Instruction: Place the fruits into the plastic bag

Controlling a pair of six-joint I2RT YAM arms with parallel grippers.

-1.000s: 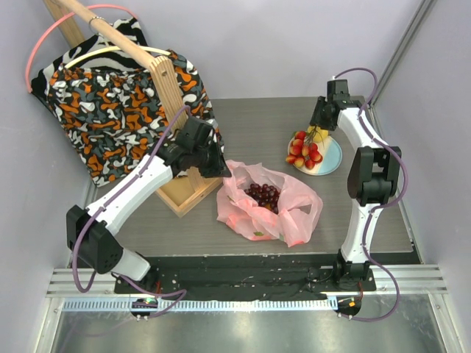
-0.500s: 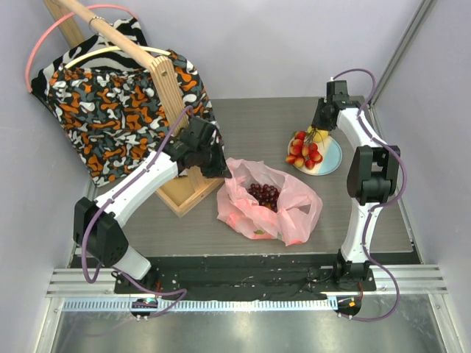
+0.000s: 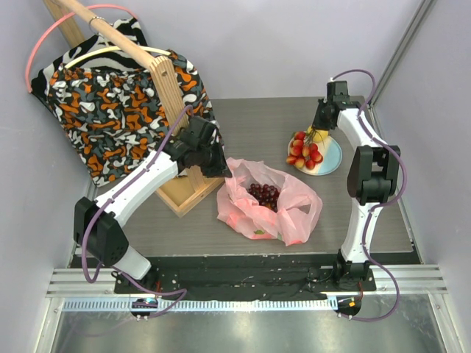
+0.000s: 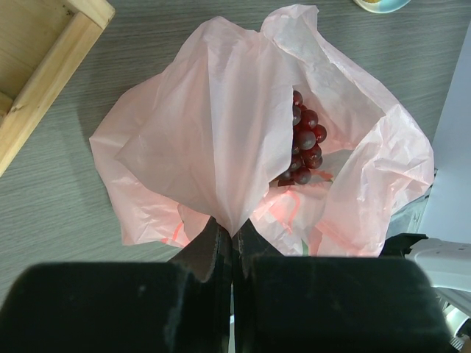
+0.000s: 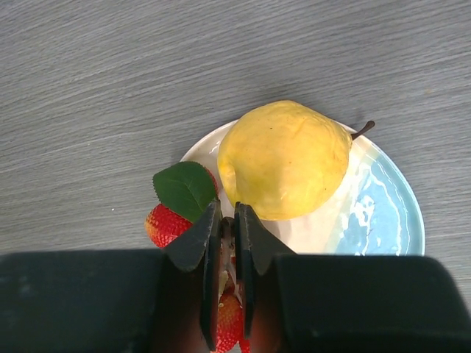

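Note:
The pink plastic bag [image 3: 294, 209] lies open mid-table with a dark grape bunch [image 3: 263, 195] inside. My left gripper [image 3: 221, 168] is shut on the bag's left edge [image 4: 221, 110] and holds it up, so the grapes [image 4: 303, 143] show in the mouth. My right gripper [image 3: 316, 134] hangs over the pale blue plate [image 3: 333, 157]. Its jaws [image 5: 229, 220] stand almost together on a thin brown stem of the strawberry bunch [image 5: 165, 224], beside a green leaf [image 5: 185, 189]. The yellow fruit [image 5: 283, 158] rests on the plate [image 5: 390, 213] just beyond the fingertips.
A wooden frame [image 3: 180, 187] stands left of the bag, close behind my left gripper, with orange-black patterned cloth [image 3: 110, 103] draped over it. Its corner [image 4: 44, 66] shows in the left wrist view. The plate sits near the table's right edge.
My right gripper's jaws have drawn together over the strawberry stem. My left arm has shifted its elbow slightly, still holding the bag's edge.

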